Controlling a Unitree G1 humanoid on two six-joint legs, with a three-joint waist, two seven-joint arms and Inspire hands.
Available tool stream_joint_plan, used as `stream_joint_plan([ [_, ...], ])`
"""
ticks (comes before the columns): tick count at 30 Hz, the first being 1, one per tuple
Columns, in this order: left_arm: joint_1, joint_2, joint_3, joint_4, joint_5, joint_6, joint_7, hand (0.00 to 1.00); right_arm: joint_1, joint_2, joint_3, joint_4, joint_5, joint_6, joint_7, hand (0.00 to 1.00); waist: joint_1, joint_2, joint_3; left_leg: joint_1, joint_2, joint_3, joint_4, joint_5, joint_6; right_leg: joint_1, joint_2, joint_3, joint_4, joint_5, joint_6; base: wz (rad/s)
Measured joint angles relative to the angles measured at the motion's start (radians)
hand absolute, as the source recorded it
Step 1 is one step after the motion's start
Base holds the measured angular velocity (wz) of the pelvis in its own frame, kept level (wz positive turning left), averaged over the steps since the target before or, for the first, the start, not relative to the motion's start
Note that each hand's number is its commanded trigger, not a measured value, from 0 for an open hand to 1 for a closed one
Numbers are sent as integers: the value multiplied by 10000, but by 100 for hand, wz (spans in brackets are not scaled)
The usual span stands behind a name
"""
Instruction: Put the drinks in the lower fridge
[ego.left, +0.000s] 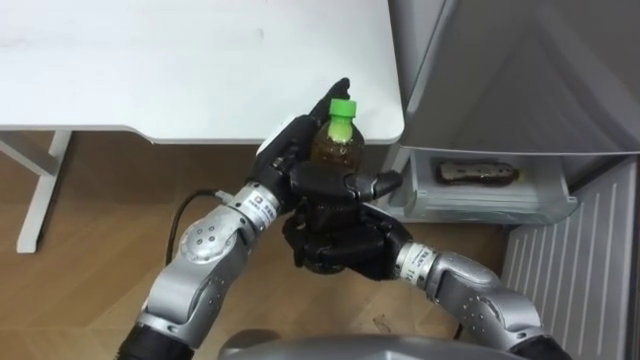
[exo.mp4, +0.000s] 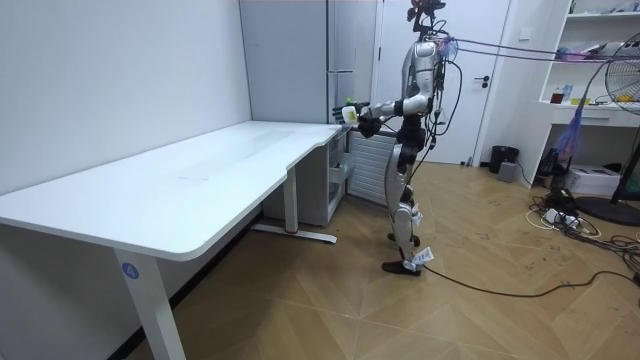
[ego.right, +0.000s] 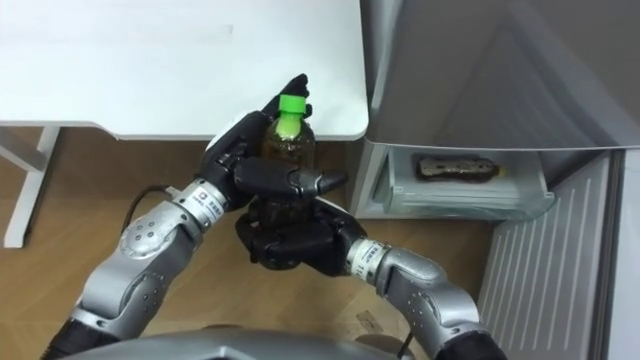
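1. On the left I see the white table (ego.left: 200, 70). Its rounded corner ends just beside the grey fridge (ego.left: 520, 80), and wooden floor (ego.left: 90, 220) shows below its edge.
2. My left hand (ego.left: 288, 150) comes up from the lower left at that corner. It is open round the bottle (ego.left: 338, 140), with its fingers reaching up behind and its thumb lying across the front.
3. The bottle stands upright between both hands in front of the table corner and off the tabletop. It has a green cap and brownish liquid inside.
4. My right hand (ego.left: 335, 240) sits directly beneath, with its fingers curled round the bottle's base from below.
5. Further right, a white bin (ego.left: 490, 205) sits low in the fridge. A second bottle (ego.left: 478, 174) lies on its side in it, well apart from the held one.
6. In the room view the robot stands upright at the table's far end beside the fridge, holding the bottle at chest height.
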Motion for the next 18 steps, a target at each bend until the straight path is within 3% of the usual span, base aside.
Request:
stream_joint_plan([
  [5, 1, -13, 172, -545, 16, -1, 13, 0, 1, -4, -2, 1, 24, -120, 62, 100, -17, 187, -71, 27, 0, -15, 5, 1, 0, 34, 1, 1, -2, 0, 0, 0],
  [11, -52, -32, 340, -1290, 390, -59, 207, 0, 30, -12, 3, 37, 16, -117, 240, 100, -20, 228, -19, 278, -2, -52, -32, 2, 1, 268, 5, 12, -16, -4, 5, 0],
  [14, -96, -45, 811, -2000, 391, -70, 233, 0, 55, -57, -2, 37, -46, -112, 309, 100, -19, 190, -9, 280, -12, -94, -124, 3, 1, 193, 5, 30, 21, -3, 4, -3],
  [18, -114, -43, 1412, -2985, 401, -541, 525, 0, 220, -330, -6, 37, -120, -112, 344, 100, 35, 97, -27, 299, -15, -93, -121, 3, 1, 222, 14, 58, -12, -3, 4, -1],
])
